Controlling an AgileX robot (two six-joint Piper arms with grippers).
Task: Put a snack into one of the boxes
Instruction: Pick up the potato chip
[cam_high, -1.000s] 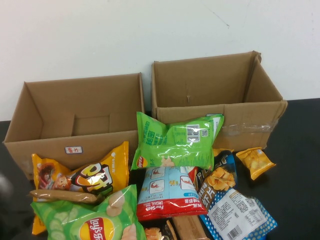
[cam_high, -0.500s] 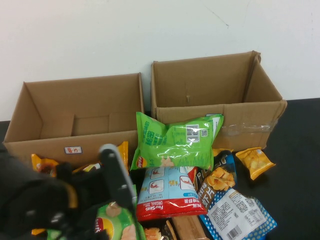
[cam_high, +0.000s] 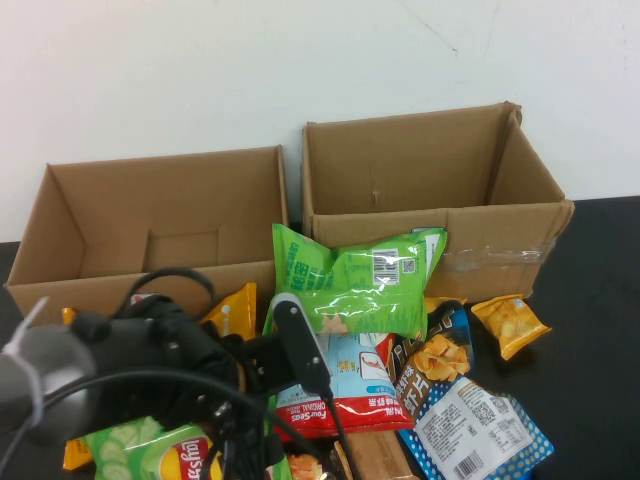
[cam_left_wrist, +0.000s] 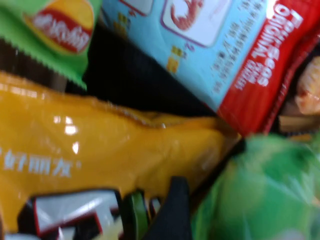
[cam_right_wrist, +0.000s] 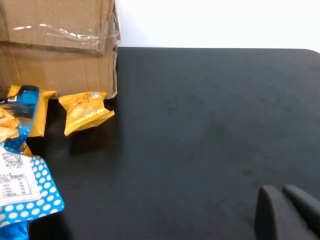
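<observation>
Two open cardboard boxes stand at the back, the left box (cam_high: 160, 160) and the right box (cam_high: 400, 165). Snack bags lie piled in front: a bright green bag (cam_high: 350, 280), a yellow bag (cam_high: 232, 312), a blue-and-red bag (cam_high: 345, 385) and a green Lay's bag (cam_high: 150, 450). My left gripper (cam_high: 300, 350) hovers low over the pile, between the yellow bag and the blue-and-red bag. The left wrist view shows the yellow bag (cam_left_wrist: 100, 150) and the blue-and-red bag (cam_left_wrist: 225, 50) close below. My right gripper (cam_right_wrist: 282, 200) is shut and empty over bare black table, out of the high view.
A small orange pack (cam_high: 510, 322) lies in front of the right box, also in the right wrist view (cam_right_wrist: 85, 112). A blue dotted bag (cam_high: 475, 420) and a dark chip bag (cam_high: 435, 360) lie at the front right. The left arm covers much of the front-left pile.
My left arm has come in from the front left and moved right over the snack pile, now covering most of the yellow bag and the Lay's bag. The snacks lie as before.
</observation>
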